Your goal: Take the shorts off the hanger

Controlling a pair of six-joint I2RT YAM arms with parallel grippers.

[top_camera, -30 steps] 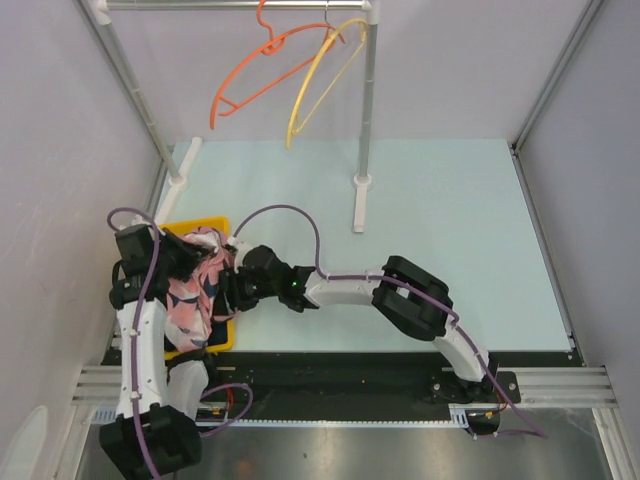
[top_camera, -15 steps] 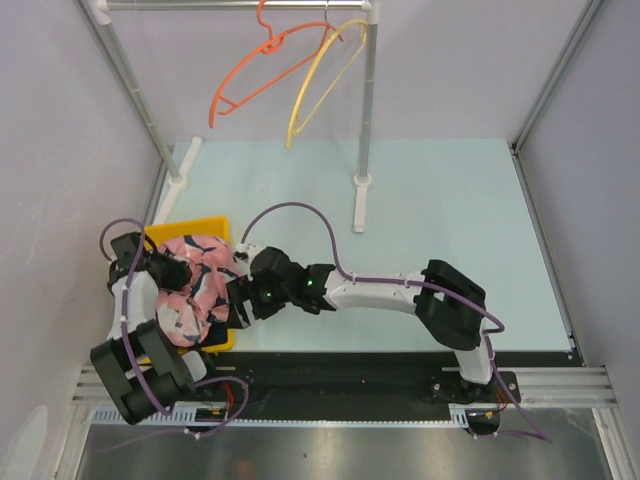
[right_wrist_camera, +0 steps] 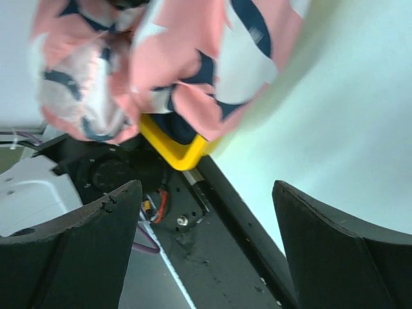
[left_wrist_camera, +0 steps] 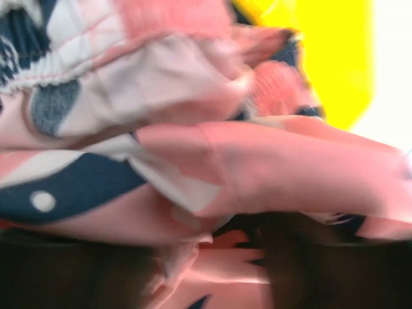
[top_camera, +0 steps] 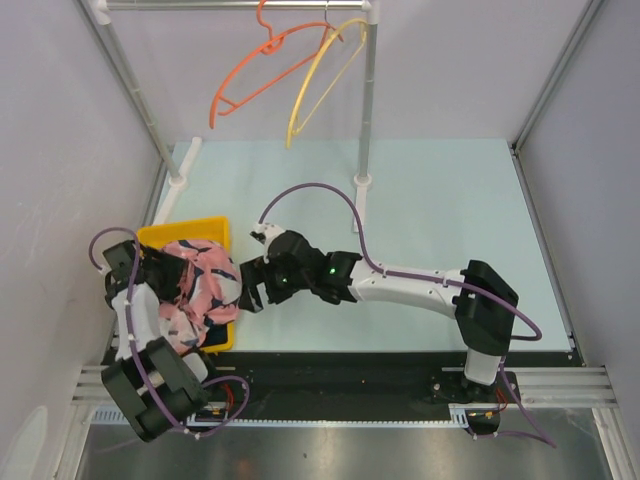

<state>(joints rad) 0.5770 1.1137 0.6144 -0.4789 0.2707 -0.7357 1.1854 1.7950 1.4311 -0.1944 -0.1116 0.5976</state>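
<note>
The right end effector [top_camera: 245, 296] has drawn back from the yellow bin [top_camera: 185, 228], wide and empty; the patterned shorts [top_camera: 200, 285] lie heaped in it, near left. The left end effector [top_camera: 168, 272] is letting them go. The orange hanger [top_camera: 216, 108] and yellow hanger [top_camera: 298, 100] hang bare: nearly done, we judge.

The pink, navy-and-white printed shorts [top_camera: 198, 285] lie crumpled in the yellow bin [top_camera: 185, 229].

Shorts [top_camera: 195, 290]: in the bin.
Bin [top_camera: 185, 228]: near-left corner of worktop [top_camera: 430, 230].
Right gripper [top_camera: 250, 292]: just right of bin.
Hangers [top_camera: 222, 100]: on rail [top_camera: 230, 5], far behind.
</note>
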